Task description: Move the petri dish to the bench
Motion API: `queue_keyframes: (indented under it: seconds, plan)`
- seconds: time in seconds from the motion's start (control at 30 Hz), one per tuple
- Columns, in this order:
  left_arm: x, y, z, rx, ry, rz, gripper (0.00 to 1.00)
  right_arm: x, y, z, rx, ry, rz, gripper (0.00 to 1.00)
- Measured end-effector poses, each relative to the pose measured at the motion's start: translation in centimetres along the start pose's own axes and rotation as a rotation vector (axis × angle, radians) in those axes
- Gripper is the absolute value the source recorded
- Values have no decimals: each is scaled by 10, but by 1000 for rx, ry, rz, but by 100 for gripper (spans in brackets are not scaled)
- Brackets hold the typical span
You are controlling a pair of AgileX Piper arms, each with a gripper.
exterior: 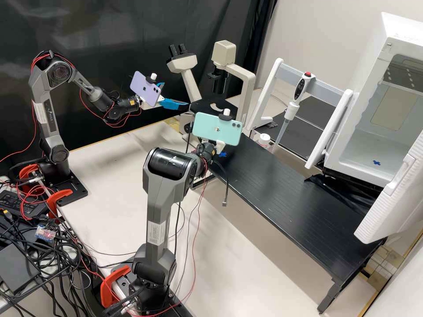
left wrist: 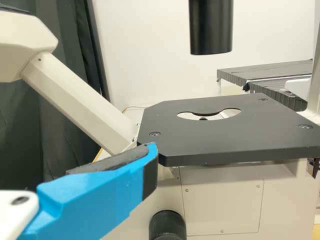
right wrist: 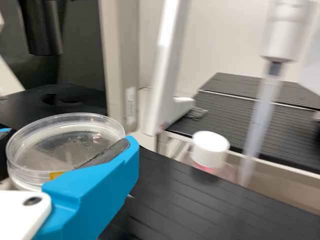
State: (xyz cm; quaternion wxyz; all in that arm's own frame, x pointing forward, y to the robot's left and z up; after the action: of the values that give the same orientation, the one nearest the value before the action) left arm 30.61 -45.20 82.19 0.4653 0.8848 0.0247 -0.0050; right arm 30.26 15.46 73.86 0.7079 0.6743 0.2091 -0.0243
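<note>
The right end effector (right wrist: pixel 68 138) pinches the petri dish (right wrist: pixel 47 150) roughly level between its fingers, so the coming set-down likely turns on the black counter (right wrist: pixel 200 210) lying below it.

the green phone (exterior: pixel 213 127) hides the right gripper's (exterior: pixel 220 146) fingertips in the high view, where the white cabinet (exterior: pixel 392 28) runs off the edge, its blue finger (right wrist: pixel 95 195) covers part of the petri dish (right wrist: pixel 55 150) beside a blurred pipette (right wrist: pixel 260 120) in the right wrist view, and the left wrist view cuts the black tube (left wrist: pixel 211 30).
</note>
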Motion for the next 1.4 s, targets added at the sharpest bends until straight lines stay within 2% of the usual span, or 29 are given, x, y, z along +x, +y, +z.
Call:
queue_keyframes:
  seconds: [0.23,0.47,0.87,0.9,1.03,1.2,1.4]
  plan:
    - [0,0,0,0,0,0,100,-27,-6,22,-19,-13,35,0]
    - [0,0,0,0,0,0,100,-52,-19,29,-73,-7,19,0]
    - [0,0,0,0,0,0,100,-66,-25,34,-77,11,32,0]
    - [0,0,0,0,0,0,100,-66,-25,34,-77,11,32,100]
    - [0,0,0,0,0,0,100,-67,-25,34,-81,14,37,100]
    - [0,0,0,0,0,0,100,-70,-27,35,-113,17,42,100]
    - [0,0,0,0,0,0,100,-74,-27,36,-115,26,54,100]
